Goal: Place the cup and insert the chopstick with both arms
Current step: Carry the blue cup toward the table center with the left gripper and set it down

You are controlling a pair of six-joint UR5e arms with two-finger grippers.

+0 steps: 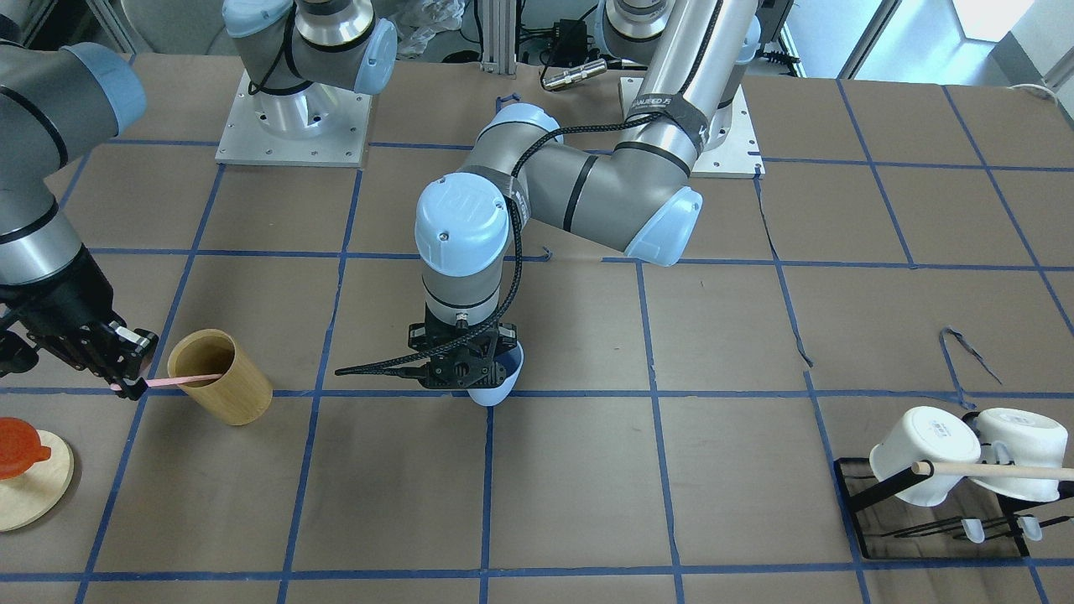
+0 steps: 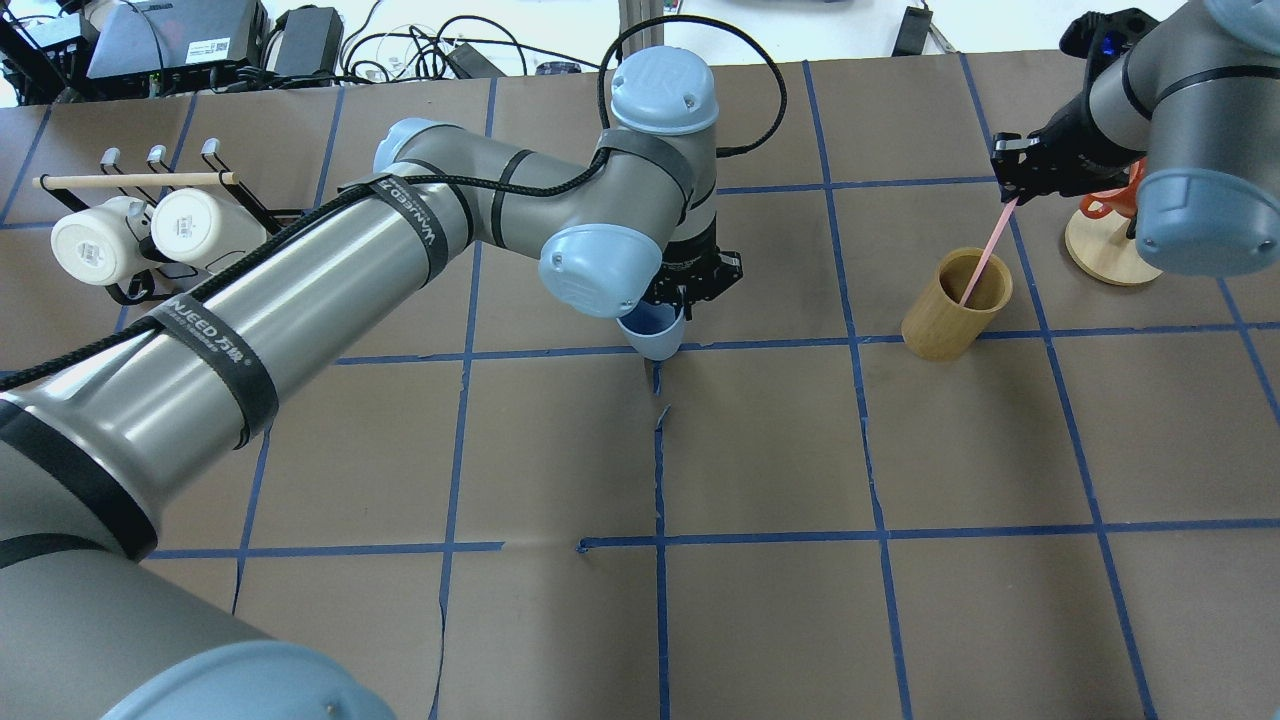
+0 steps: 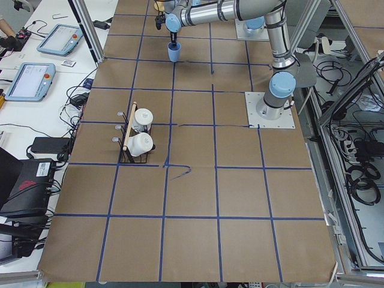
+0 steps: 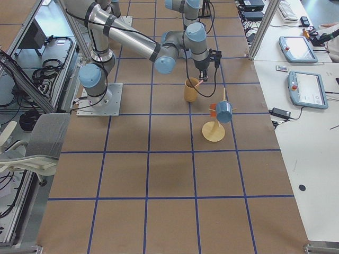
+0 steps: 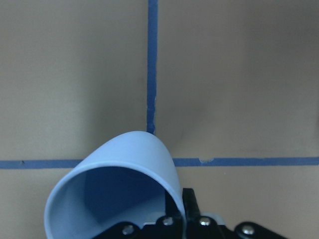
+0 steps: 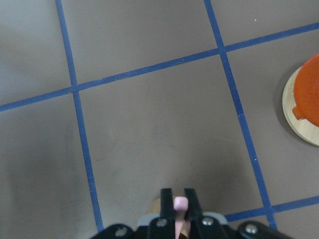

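My left gripper [image 1: 466,371] is shut on the rim of the light blue cup [image 1: 498,382]. It holds the cup upright at a tape crossing mid-table, at or just above the paper. The cup also shows in the overhead view [image 2: 655,335] and the left wrist view [image 5: 134,159]. My right gripper [image 1: 127,371] is closing on the top of the pale pink chopstick [image 1: 180,380]. The chopstick slants down, and its lower end is inside a tan wooden cylinder [image 1: 220,377]. The overhead view shows the same right gripper [image 2: 1010,188], chopstick [image 2: 985,255] and cylinder [image 2: 957,305].
A black rack [image 1: 864,491] with two white mugs [image 1: 923,457] and a wooden dowel stands at the table's left end. A round wooden stand [image 1: 33,495] with an orange piece [image 1: 18,449] sits beyond the cylinder, close to my right gripper.
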